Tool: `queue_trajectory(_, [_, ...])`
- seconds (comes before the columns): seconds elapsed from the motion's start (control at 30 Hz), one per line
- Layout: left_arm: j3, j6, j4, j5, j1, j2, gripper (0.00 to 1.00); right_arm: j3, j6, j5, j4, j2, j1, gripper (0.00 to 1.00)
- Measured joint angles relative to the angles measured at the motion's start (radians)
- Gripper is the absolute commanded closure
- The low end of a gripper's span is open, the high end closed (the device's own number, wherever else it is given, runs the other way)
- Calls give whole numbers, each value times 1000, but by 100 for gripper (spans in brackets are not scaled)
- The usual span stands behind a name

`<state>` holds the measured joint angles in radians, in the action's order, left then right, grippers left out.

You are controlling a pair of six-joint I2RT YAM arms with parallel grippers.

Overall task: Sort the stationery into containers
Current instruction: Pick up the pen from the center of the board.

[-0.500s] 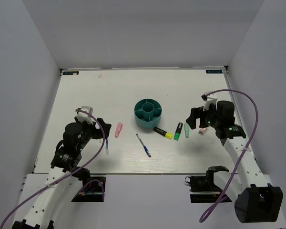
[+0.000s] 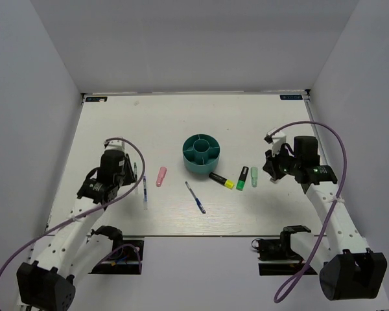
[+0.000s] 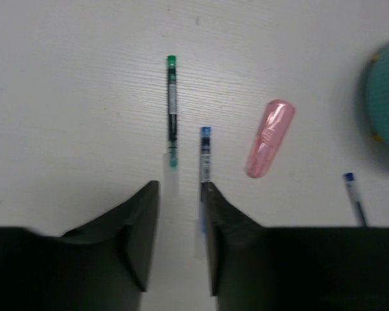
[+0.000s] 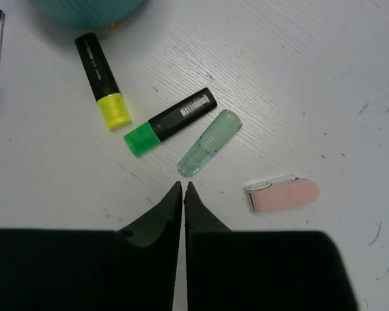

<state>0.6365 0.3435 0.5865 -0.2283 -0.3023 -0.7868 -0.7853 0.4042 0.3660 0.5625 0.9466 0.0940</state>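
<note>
The teal organizer [image 2: 202,154] stands mid-table. My left gripper [image 3: 180,188] is open above two thin pens: a green-tipped one [image 3: 172,110] ahead, and a blue-tipped one [image 3: 205,155] running back between the fingers, close along the right finger [image 3: 230,223]. A pink marker [image 3: 269,146] lies to their right. My right gripper [image 4: 183,186] is shut and holds nothing, its tips just short of the pale green marker [image 4: 211,142]. Beyond that lie the black marker with the green cap [image 4: 172,123] and the one with the yellow cap [image 4: 102,81].
A flat pink piece with a white end [image 4: 284,194] lies right of the right gripper's tips. Another thin blue pen [image 2: 195,197] lies in front of the organizer. White walls close off the table on the left, right and far sides.
The left arm has swung back and left, so its gripper now hangs over the two thin pens. The right gripper has shifted slightly back. No stationery has moved.
</note>
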Motion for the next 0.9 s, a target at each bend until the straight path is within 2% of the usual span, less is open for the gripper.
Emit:
queue_trajectory(0.03, [18, 17, 23, -11, 7, -29, 40, 8, -10, 19, -2, -3, 2, 100])
queue_trajectory(0.07, [32, 32, 36, -15, 19, -61, 30, 13, -13, 32, -6, -2, 5, 81])
queue_trajectory(0.1, [48, 47, 45, -16, 34, -97, 26, 14, -31, 43, -7, 5, 7, 45])
queue_trajectory(0.13, [62, 63, 48, -13, 51, -137, 25, 13, -44, 52, -11, 15, 11, 25])
queue_trajectory(0.17, [74, 71, 51, -8, 65, -180, 28, 12, -56, 59, -15, 29, 14, 28])
queue_trajectory(0.2, [94, 77, 59, -5, 80, -227, 44, 9, -57, 63, -13, 43, 18, 41])
queue_trajectory(0.23, [114, 85, 61, 2, 93, -279, 50, 3, -56, 69, -9, 60, 24, 88])
queue_trajectory(0.27, [145, 77, 73, 10, 106, -342, 54, -2, -60, 75, -11, 74, 28, 100])
queue_trajectory(0.33, [201, 60, 64, 28, 125, -469, 62, -4, -83, 84, -11, 85, 39, 100])
queue_trajectory(0.43, [268, 33, 59, 45, 134, -610, 59, -4, -95, 85, -14, 81, 47, 100])
queue_trajectory(0.5, [301, 22, 45, 54, 136, -692, 58, -4, -105, 84, -15, 80, 51, 95])
queue_trajectory(0.73, [418, 4, 30, 61, 137, -879, 54, -4, -114, 77, -15, 80, 55, 93])
queue_trajectory(0.9, [431, -3, 19, 60, 138, -933, 54, -4, -115, 61, -15, 80, 58, 93])
